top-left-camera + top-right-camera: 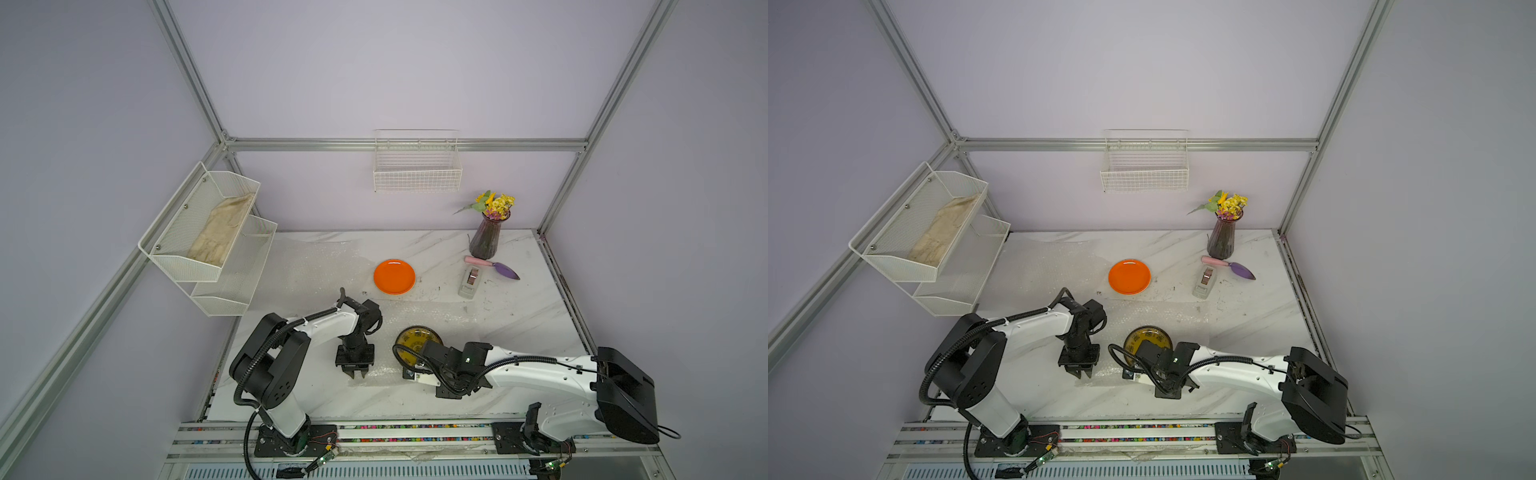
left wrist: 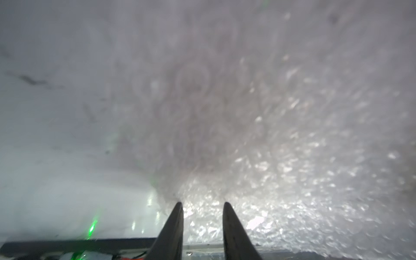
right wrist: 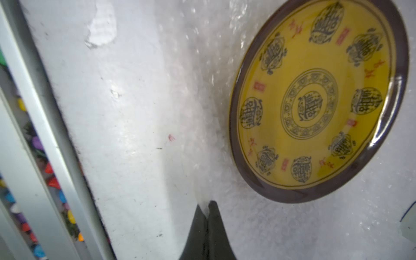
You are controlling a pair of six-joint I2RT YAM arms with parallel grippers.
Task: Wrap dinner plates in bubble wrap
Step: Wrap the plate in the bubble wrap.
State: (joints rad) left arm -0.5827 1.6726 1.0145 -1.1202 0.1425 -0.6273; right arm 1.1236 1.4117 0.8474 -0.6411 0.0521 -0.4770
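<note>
Tabletop (image 1: 519, 324): white marble pattern, filling the lower middle of both top views.
Tiered wire rack (image 1: 199, 249): white, on the wall at centre left; a beige folded cloth (image 1: 222, 232) lies in its upper tier.
Bubble wrap (image 1: 432, 313): clear sheet, flat on the tabletop at lower centre.
Second bubble wrap sheet (image 1: 316, 266): lies left of centre, beside the orange plate.
Wall basket (image 1: 417, 166): white wire, upper centre.
Left gripper (image 2: 202, 203): fingers apart, tips at the bubble wrap's lower-left corner.
Right gripper (image 3: 206, 207): fingers together, pinching the bubble wrap's edge.
Yellow plate (image 3: 315, 101): dark ornament, on the bubble wrap, just beside the right gripper.
Orange plate (image 1: 394, 276): centre frame, well apart from both grippers.
Vase (image 1: 486, 239): purple, with flowers, centre right.
Tape dispenser (image 1: 470, 282): grey, just below the vase.
</note>
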